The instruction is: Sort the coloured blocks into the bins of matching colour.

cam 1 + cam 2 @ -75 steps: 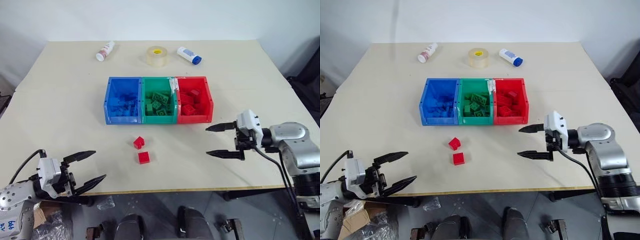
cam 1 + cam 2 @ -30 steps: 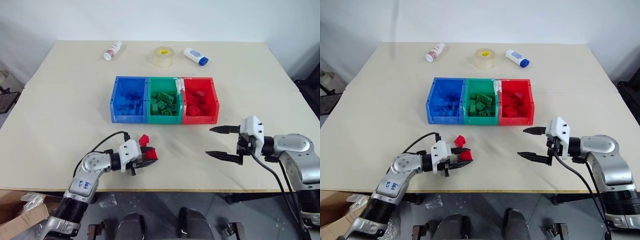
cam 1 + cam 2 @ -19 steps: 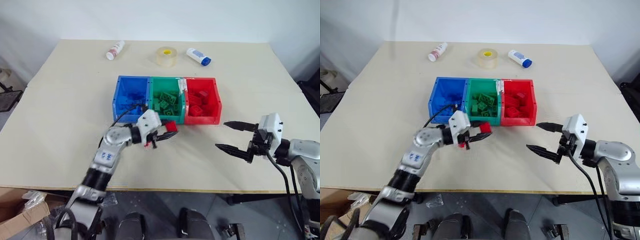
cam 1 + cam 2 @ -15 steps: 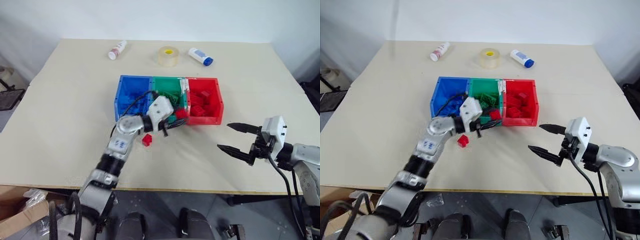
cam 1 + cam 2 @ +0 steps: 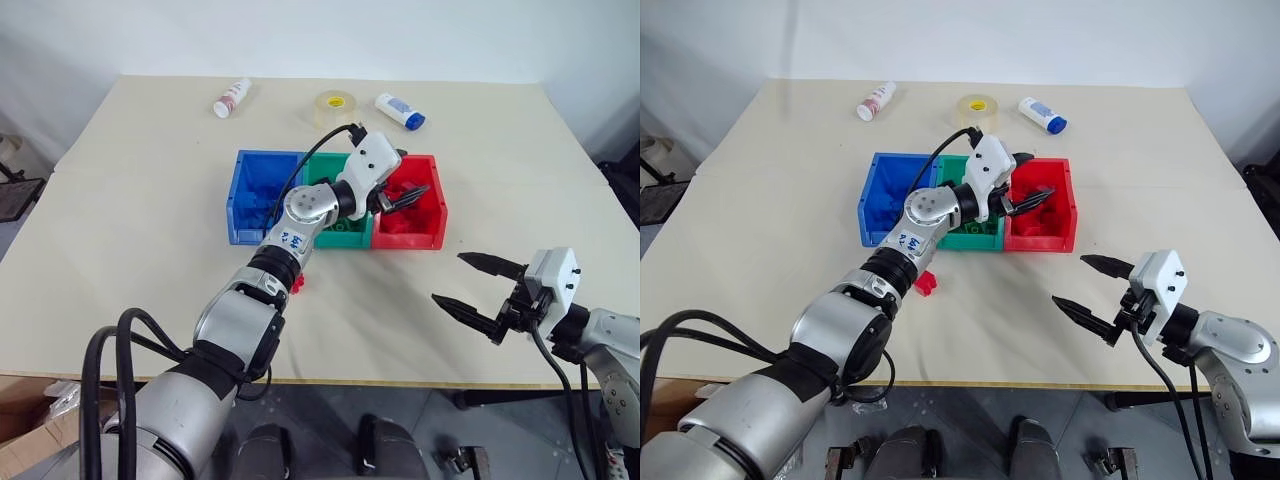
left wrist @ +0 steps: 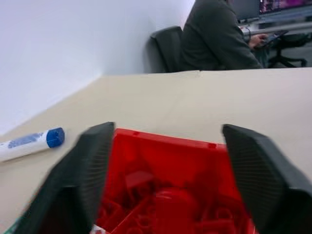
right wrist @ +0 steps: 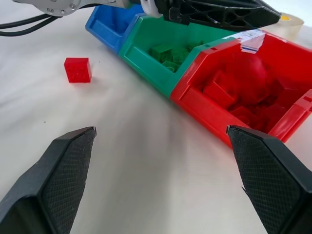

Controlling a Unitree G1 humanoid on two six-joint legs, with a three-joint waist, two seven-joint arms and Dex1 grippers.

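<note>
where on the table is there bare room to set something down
Bare: the beige table left of the blue plastic bin, and the strip between the red bin and the right gripper. Crowded: the far edge, with white bottles and clear tape roll.

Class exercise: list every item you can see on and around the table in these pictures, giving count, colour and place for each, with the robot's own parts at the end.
Table: one, beige, carrying everything.
Bins: three joined in a row mid-table, blue bin on the robot's left, green bin in the middle, red bin on the right.
Blocks in bins: many, too heaped to count, each colour in its matching bin.
Loose block: one, red, on the table in front of the bins.
Bottles: two, white, at the far edge; one with a red label, one with a blue cap.
Tape roll: one, clear yellowish, between the bottles.
Person: one, dark top, seated beyond the table.
Left gripper: black, open, over the red bin.
Right gripper: black, open, above bare table.
</note>
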